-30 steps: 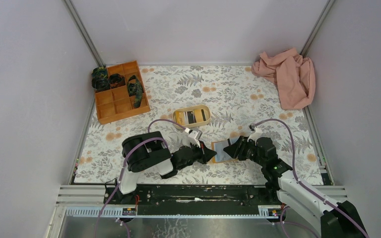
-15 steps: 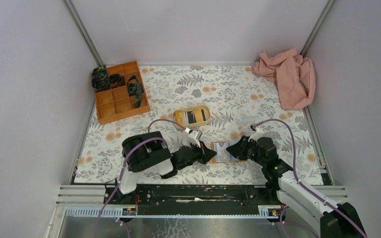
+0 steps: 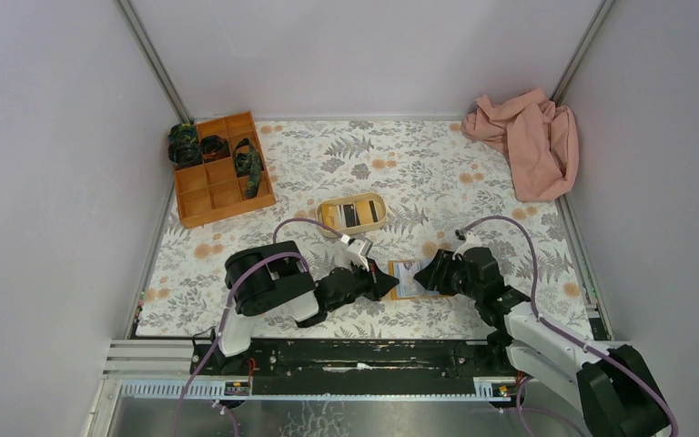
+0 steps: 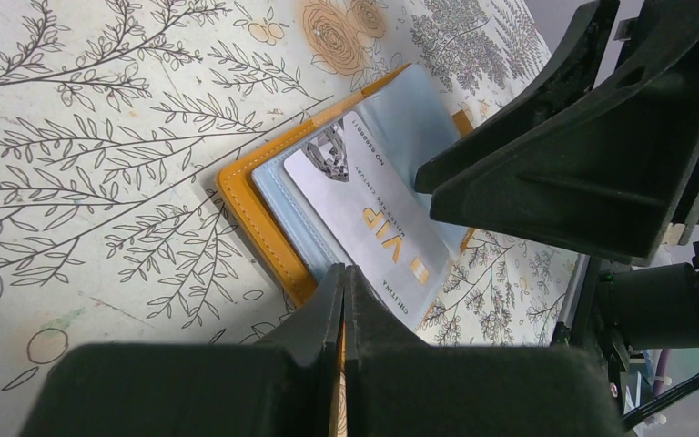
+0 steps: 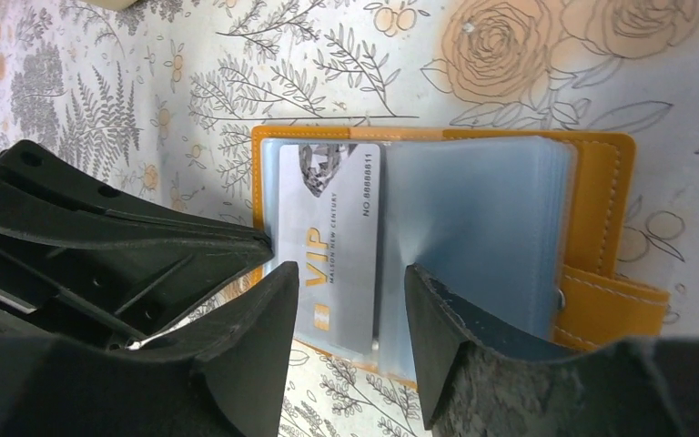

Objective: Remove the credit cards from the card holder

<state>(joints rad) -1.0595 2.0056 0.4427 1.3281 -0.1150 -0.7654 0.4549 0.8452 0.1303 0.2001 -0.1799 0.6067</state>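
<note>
The orange-tan card holder lies open on the floral mat between my two grippers, its light blue sleeves facing up. A silver VIP card sticks partly out of a sleeve; it also shows in the left wrist view. My left gripper is shut at the holder's orange left edge, with a thin tan strip between its fingers. My right gripper is open low over the holder, one finger by the card, the other on the blue sleeves.
A beige oval tray holding cards stands just behind the holder. An orange compartment box with dark items is at the back left. A pink cloth lies at the back right. Walls close in on both sides.
My right gripper has edged a little left over the open holder. The left gripper and the holder have stayed put.
</note>
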